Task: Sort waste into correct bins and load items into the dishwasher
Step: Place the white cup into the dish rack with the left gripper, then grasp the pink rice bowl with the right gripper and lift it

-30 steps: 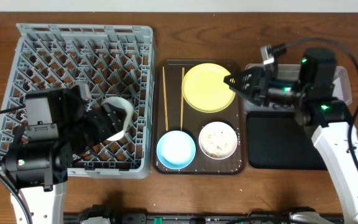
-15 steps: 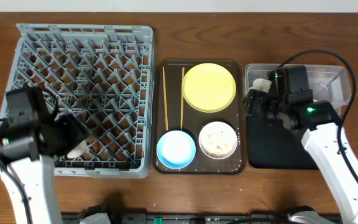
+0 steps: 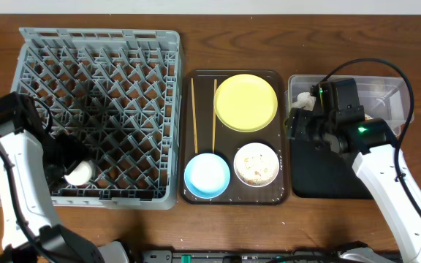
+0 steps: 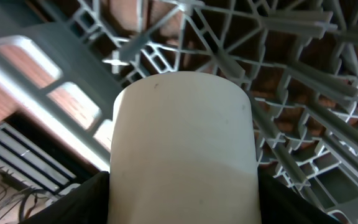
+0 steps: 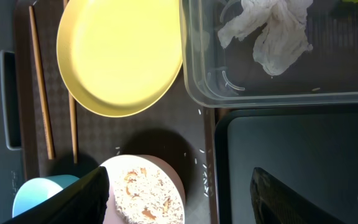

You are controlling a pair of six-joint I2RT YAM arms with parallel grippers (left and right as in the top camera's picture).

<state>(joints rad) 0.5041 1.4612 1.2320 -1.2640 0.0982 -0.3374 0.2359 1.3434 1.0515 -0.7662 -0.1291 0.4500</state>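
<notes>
Where rack [image 3: 101,33] rests, wood table [image 3: 232,22], white wall [image 3: 232,6]

Left: dish rack [image 3: 123,73], the cup [image 3: 79,173] in its front-left corner.
Middle: serving tray [image 3: 204,139] — chopsticks [image 3: 194,117] at back left, plate [image 3: 245,102] at back right, blue bowl [image 3: 207,176] at front left, white bowl [image 3: 237,164] holding food scraps [image 3: 256,166] at front right.
Right: tub [image 3: 389,95] behind, tissue [image 3: 304,101] inside — shallow tray [image 3: 327,172] just before it.
</notes>
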